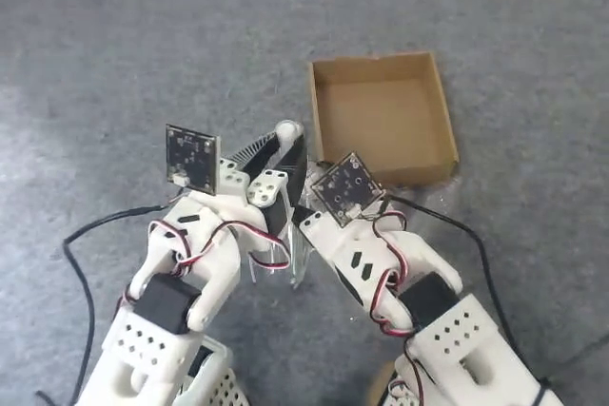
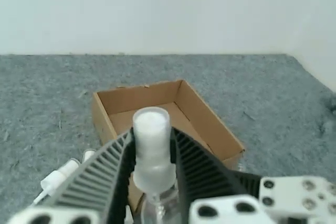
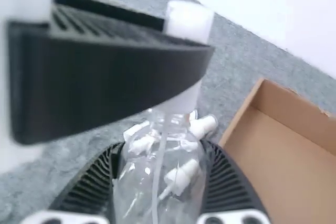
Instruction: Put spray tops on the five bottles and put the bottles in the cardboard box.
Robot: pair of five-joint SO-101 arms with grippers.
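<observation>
near end: your right gripper [image 3: 164, 153] has its jaws spread about as wide as the clear bottle [image 3: 157, 195] and pressed on both sides of its body. the bottle stands upright between them, with a thin dip tube [image 3: 160, 156] running down inside. can't tell whether its base touches the grey carpet [image 1: 114, 73].

just above: your left gripper [image 2: 152, 136] is clamped on the white spray top [image 2: 152, 153], narrow gap, ribbed jaws touching it on both sides. the spray top sits at the bottle's neck; can't tell if it's fully seated.

in the high view both grippers meet between the two arms, just beside the near corner of the cardboard box [image 2: 210, 127].

past the bottle: loose spray tops [image 2: 59, 177] lie on the carpet, near the box but apart from it.

farther out: the box sits open side up on the carpet. pale wall [image 2: 157, 9] is behind it.
</observation>
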